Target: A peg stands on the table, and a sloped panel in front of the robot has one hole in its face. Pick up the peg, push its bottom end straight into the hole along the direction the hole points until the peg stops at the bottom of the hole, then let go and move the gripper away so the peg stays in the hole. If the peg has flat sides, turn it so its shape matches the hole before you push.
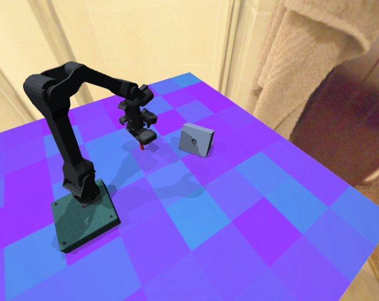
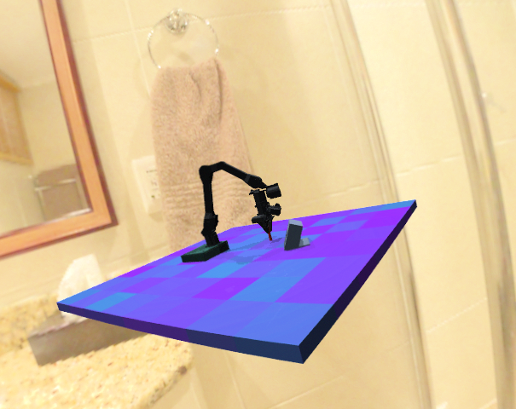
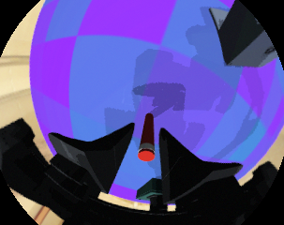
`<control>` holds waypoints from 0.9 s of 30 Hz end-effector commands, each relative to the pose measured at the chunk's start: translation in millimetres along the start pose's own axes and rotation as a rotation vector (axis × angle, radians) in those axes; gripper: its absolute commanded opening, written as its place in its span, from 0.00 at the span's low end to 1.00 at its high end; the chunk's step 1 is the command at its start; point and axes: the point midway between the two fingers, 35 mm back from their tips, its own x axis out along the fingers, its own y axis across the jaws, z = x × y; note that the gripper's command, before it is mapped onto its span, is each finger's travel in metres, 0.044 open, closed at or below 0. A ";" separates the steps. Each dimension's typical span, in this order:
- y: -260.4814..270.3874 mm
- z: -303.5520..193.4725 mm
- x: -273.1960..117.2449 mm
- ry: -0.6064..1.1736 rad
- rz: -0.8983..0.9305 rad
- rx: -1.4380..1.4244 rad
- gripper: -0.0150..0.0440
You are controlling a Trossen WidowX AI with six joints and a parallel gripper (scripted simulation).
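Note:
The red peg (image 1: 141,147) (image 2: 269,236) (image 3: 146,154) stands upright on the table, and its end looks round in the wrist view. My gripper (image 1: 142,142) (image 2: 269,230) (image 3: 147,127) points down over it, partly open. Its two black fingers stand on either side of the peg, with a narrow gap showing on each side in the wrist view. They hide the peg's upper part in the top and exterior views. The grey sloped panel (image 1: 187,134) (image 2: 293,235) (image 3: 246,44) stands beyond the peg. Its round hole (image 1: 193,141) shows in the top view but is hidden in the other views.
The arm's green base plate (image 1: 86,223) (image 2: 205,251) sits behind the gripper, on the side away from the panel. The checkered blue and purple table (image 1: 215,207) (image 2: 231,285) carries everything. A small foot (image 2: 304,242) juts out behind the panel at table level.

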 end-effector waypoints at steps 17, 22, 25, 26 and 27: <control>0.9 2.1 -17.5 0.001 -0.001 -0.001 0.25; 1.4 2.7 -38.9 0.002 -0.003 -0.002 0.25; 1.6 2.8 -50.6 0.003 -0.004 -0.003 0.25; 1.7 2.8 -54.5 0.003 -0.004 -0.003 0.25; 1.7 2.8 -58.4 0.003 -0.004 -0.004 0.25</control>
